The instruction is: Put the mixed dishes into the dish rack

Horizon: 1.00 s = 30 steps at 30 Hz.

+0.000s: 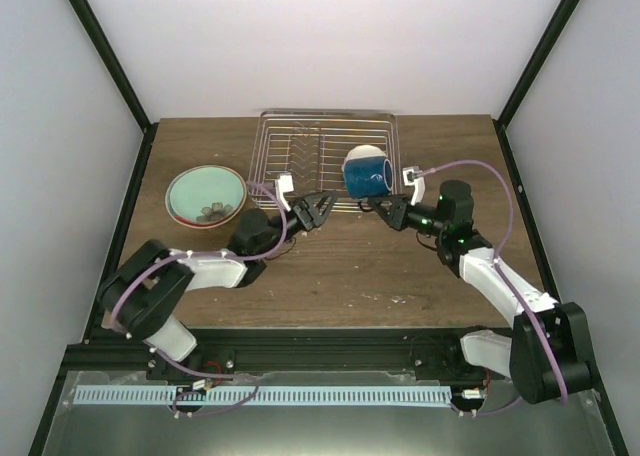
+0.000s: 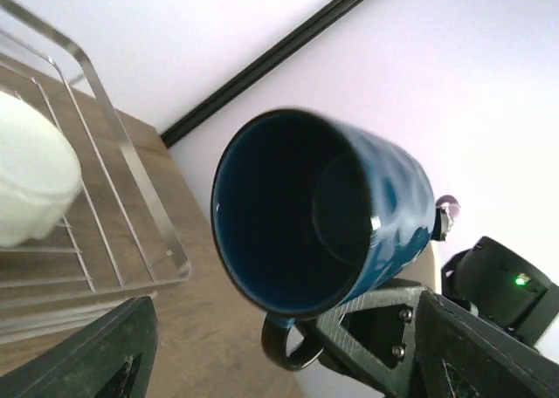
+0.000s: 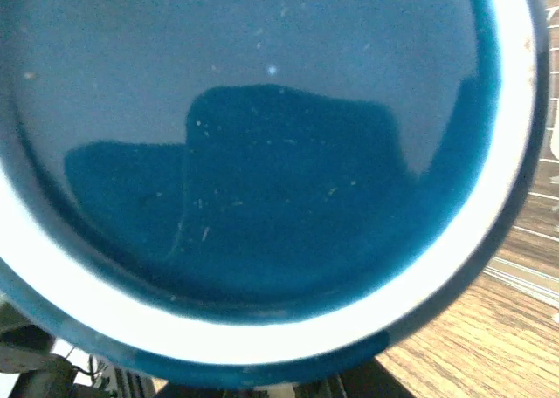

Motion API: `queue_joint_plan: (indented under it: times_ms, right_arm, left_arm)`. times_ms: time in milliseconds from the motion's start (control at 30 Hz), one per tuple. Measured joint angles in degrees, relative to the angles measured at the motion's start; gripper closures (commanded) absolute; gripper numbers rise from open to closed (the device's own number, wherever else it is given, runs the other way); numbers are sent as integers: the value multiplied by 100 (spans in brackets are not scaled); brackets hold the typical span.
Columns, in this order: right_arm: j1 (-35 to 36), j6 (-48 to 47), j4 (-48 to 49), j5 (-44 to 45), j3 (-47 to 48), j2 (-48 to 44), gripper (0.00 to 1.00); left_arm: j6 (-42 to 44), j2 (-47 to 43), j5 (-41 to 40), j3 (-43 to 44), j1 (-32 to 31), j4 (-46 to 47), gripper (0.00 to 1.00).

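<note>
So the right gripper [image 1: 380,206] is clamped on the mug [image 1: 366,171] handle. The mug's sideways, mouth toward the wide-open left gripper [image 1: 318,212]. The rack [image 1: 300,141] sits just beyond, toward the far edge of the desk [image 1: 350,276].

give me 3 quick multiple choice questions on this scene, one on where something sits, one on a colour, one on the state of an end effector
1. Where is the teal bowl?
A) on the table, left of the dish rack
B) inside the rack
C) stacked on a plate

2. What colour is the mug held by the right end effector?
A) red
B) yellow
C) dark blue

3. How is the left end effector?
A) shut on a bowl
B) open and empty
C) shut on a plate

Answers:
1 A, the top view shows it on the table beside the rack's left side.
2 C, the left wrist view shows a dark blue glaze inside and out.
3 B, its fingers stand spread with nothing between them.
</note>
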Motion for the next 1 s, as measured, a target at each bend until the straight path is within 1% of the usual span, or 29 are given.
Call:
queue_joint_plan:
  times_ms: [167,267,300,367,467,567,667,767,1000]
  right_arm:
    - [-50,-361,-511,348,203,-17,99]
    - [-52,-581,-769,557,468,118,99]
    - [-52,-632,-815,597,553,197,99]
    - [-55,-737,-903,675,787,452,99]
    - [-57,-885,-1069,741,1145,925,99]
    - [-57,-1113,-1388,767,1617,1482,99]
    - [-42,-1434,-1759,901,2155,1998,99]
    - [0,-1823,-2153,1182,2697,2409,99]
    - [31,-2651,-2986,1602,3609,2914,99]
  left_arm:
    - [1215,-929,-302,861,-63,-2363,17]
    - [1923,-1473,-789,1285,-131,-3764,17]
    - [2072,-1591,-922,1338,-136,-4057,17]
    - [2459,-1888,-1390,1484,-142,-4975,17]
    - [2804,-2203,-1980,1530,-140,-5982,17]
    - [2986,-2514,-2406,1421,-142,-6623,17]
    - [3095,-2857,-2702,1191,-142,-7029,17]
    - [3161,-3069,-2903,1027,-142,-7287,16]
    - [3215,-3399,-3088,780,-142,-7593,16]
